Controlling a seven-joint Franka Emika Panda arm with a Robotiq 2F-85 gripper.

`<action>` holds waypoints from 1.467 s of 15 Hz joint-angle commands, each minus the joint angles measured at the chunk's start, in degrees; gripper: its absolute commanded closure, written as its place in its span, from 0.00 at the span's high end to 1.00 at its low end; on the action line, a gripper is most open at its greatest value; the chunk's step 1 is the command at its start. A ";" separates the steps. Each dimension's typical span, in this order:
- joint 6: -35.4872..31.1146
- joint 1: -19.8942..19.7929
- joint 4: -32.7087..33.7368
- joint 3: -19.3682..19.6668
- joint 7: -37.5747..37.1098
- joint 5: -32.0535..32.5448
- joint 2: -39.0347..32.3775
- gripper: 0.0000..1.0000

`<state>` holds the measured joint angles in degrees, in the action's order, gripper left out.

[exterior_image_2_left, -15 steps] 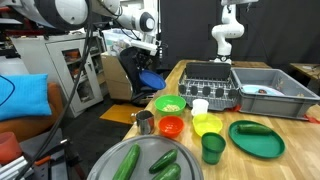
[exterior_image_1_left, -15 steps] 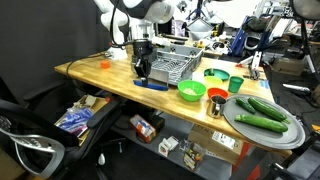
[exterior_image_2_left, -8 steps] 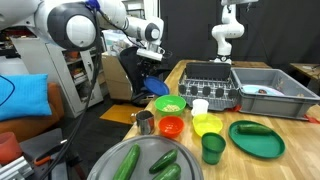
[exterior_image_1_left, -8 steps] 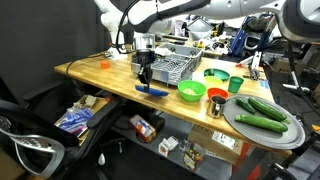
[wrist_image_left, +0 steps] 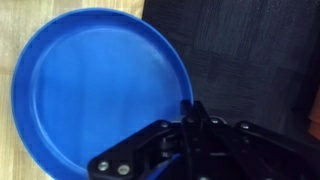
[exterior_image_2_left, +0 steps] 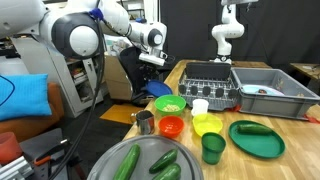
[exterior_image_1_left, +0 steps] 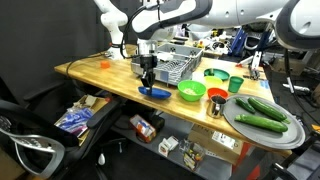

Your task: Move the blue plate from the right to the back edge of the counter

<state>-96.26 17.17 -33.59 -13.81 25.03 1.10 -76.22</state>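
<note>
My pincer is clamped on the blue plate by its rim, the only grabbable bit on something this flat. The plate sits partly past the counter edge, near the dish rack.

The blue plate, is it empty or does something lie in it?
Empty. In the wrist view the blue plate shows only its bare blue inside, nothing in it.

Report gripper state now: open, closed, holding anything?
Gripper: closed on the rim of the blue plate, as the wrist view shows.
</note>
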 commanded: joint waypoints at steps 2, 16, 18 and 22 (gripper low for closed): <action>1.20 -1.33 2.98 -0.18 -2.20 -0.98 -2.23 0.01; 0.37 -3.23 4.04 -0.61 -8.39 -2.42 -2.89 0.80; -0.77 -3.41 5.09 -1.04 -8.64 -2.81 -2.25 0.93; 2.04 -2.09 15.41 -1.67 -9.70 -8.88 -3.48 1.00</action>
<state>-96.42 14.57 -24.04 -14.31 16.47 -4.18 -78.42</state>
